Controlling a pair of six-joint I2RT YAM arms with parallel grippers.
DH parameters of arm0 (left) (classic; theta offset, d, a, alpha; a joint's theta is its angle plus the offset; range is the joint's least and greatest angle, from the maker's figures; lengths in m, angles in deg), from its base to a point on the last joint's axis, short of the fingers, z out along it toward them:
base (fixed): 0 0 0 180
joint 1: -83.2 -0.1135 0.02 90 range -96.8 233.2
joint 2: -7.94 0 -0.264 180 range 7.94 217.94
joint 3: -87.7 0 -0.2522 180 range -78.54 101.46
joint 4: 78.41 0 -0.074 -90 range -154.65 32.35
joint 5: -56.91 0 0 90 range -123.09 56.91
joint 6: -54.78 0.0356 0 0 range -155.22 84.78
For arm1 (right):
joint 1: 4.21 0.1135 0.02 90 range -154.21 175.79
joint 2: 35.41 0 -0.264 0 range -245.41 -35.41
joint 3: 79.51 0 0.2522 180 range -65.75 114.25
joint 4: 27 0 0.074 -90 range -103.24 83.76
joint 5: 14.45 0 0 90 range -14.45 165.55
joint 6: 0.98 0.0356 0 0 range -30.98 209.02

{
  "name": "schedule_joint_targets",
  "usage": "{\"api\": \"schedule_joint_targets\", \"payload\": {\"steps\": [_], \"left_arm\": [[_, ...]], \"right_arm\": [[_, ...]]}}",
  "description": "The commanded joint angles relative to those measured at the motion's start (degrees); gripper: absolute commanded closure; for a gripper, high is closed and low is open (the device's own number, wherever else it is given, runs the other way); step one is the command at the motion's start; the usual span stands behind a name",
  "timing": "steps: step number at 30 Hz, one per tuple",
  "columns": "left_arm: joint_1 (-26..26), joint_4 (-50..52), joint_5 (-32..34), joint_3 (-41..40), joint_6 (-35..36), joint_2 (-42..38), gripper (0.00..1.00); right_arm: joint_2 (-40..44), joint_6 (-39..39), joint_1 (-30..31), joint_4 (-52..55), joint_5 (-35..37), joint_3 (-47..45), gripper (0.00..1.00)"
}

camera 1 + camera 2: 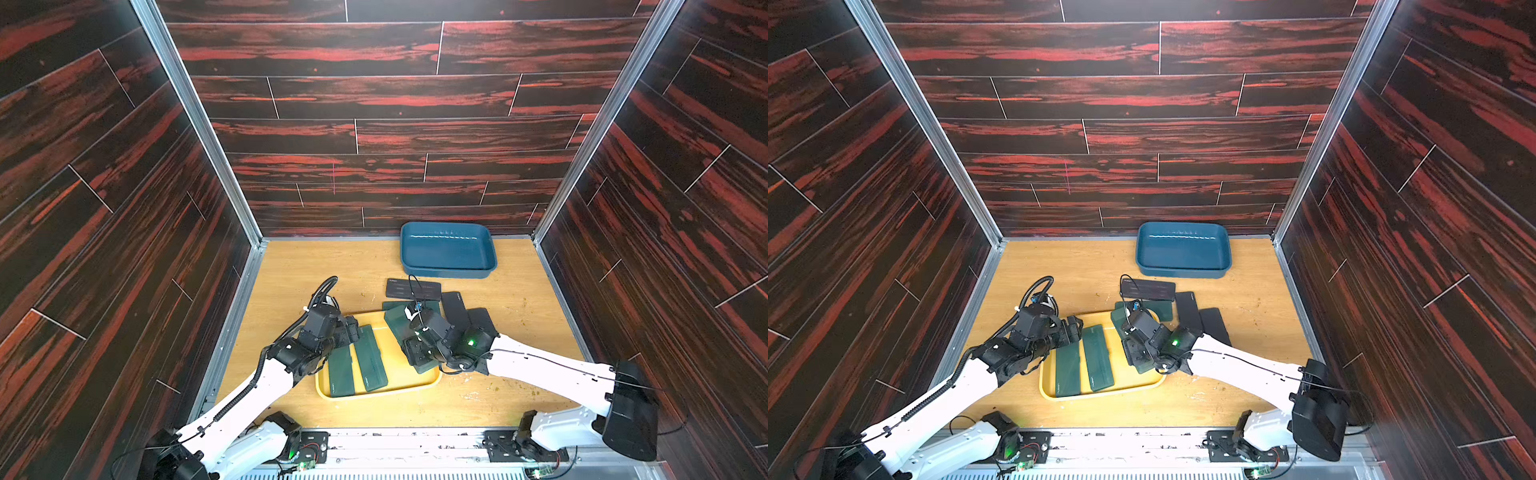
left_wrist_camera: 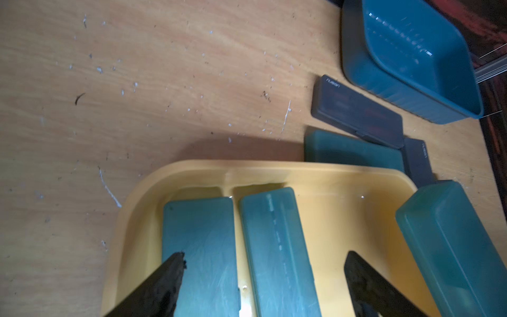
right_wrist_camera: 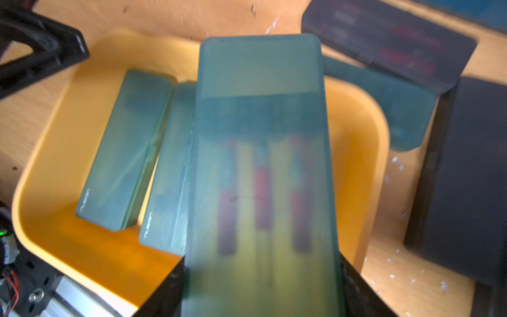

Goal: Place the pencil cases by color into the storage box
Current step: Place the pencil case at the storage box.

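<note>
The right hand [image 3: 263, 291] is pinched across the width of a dark green pencil case [image 3: 260, 109], one finger on each long edge; the case juts out over the right side of the yellow tray [image 1: 415, 384], and its near end is cut off in the wrist view; through its cloudy lid I can make out red and dark sticks, too blurred to name. The left hand [image 2: 263, 284] is spread wide and grips nothing; its fingers [image 2: 164, 288] hang over two green cases [image 2: 200, 233] lying side by side, lengthways, in the tray's left half; whether a tip touches the left one I cannot tell. Just beyond the tray's far right corner a fourth green case [image 2: 351, 149] lies on the worktop [image 1: 311, 270], partly under a black case [image 1: 412, 289]; in both top views the right arm hides part of it. Two more black cases [image 1: 454, 307] lie to the right, their near ends covered by the arm. Far and to the right sits the blue storage box [image 1: 446, 249], nothing in it.
</note>
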Motion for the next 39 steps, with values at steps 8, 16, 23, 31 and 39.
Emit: {"api": "schedule_joint_targets", "payload": {"steps": [8,16,23,31,39], "left_arm": [[0.83,-1.95,2.56,-4.38,-2.85,-4.31,0.08],[1.15,-1.64,3.59,-5.18,-1.63,-7.32,0.08],[1.20,-1.26,3.71,-5.22,-1.40,-7.62,0.08],[1.20,-0.90,4.31,-5.22,-1.24,-7.78,0.08],[1.20,-0.29,4.57,-5.31,-1.39,-8.37,0.08]], "right_arm": [[-7.30,3.09,1.64,-4.22,-3.43,-0.21,0.52],[-11.76,3.42,1.68,-6.82,-2.61,-0.15,0.52],[-14.87,3.87,1.69,-9.33,0.69,-0.51,0.52],[-15.33,4.20,1.65,-12.62,3.72,-2.54,0.52],[-18.06,5.56,1.55,-14.46,3.99,-1.92,0.52]]}}
